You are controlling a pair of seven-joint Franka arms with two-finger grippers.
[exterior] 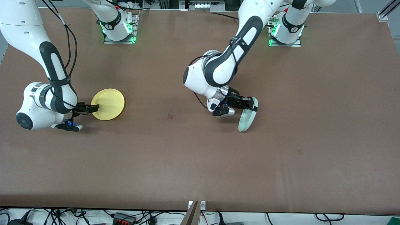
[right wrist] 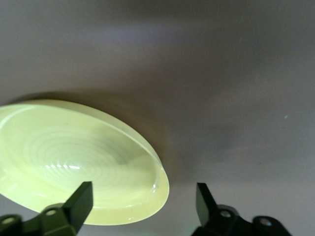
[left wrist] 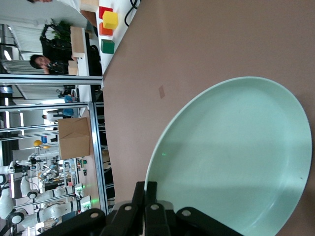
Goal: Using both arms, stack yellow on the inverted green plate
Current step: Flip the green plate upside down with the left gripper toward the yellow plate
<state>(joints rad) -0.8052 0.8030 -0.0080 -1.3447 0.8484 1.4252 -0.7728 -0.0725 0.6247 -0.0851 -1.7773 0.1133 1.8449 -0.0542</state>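
**Ana:** Green plate (exterior: 248, 116) first, since it sits nearest to us: it's tipped right up on its edge, lower rim down by the brown table (exterior: 200, 162), upper rim pinched in the left gripper (exterior: 252, 104). I can't tell whether the bottom edge actually touches the tabletop.

**Ben:** So that hand has clamped on it?

**Ana:** Yes, the fingers are squeezed tight on the rim. In the left wrist view the black fingers (left wrist: 147, 206) meet on the plate's edge and the hollow, pale mint face (left wrist: 236, 162) fills the lower right of the picture, turned toward that camera.

**Ben:** And whereabouts on the table is it?

**Ana:** Around the middle, a bit toward the left arm's end. The left arm (exterior: 231, 62) reaches down to it from its base at the table's top edge.

**Ben:** Now the yellow plate?

**Ana:** The yellow plate (exterior: 108, 104) lies flat on the table, hollow side up, toward the right arm's end and a little farther from us than the green one. The two plates are well apart.

**Ben:** Is the right hand holding it?

**Ana:** Not gripping it. The right gripper (exterior: 93, 107) is low at the plate's rim, on the side toward the right arm's end, with its fingers spread. In the right wrist view one finger (right wrist: 78, 201) shows in front of the yellow plate (right wrist: 74, 157) and the other stands off the rim over bare table.

**Ben:** Anything farther off?

**Ana:** Both arm bases, with green lights lit on them.
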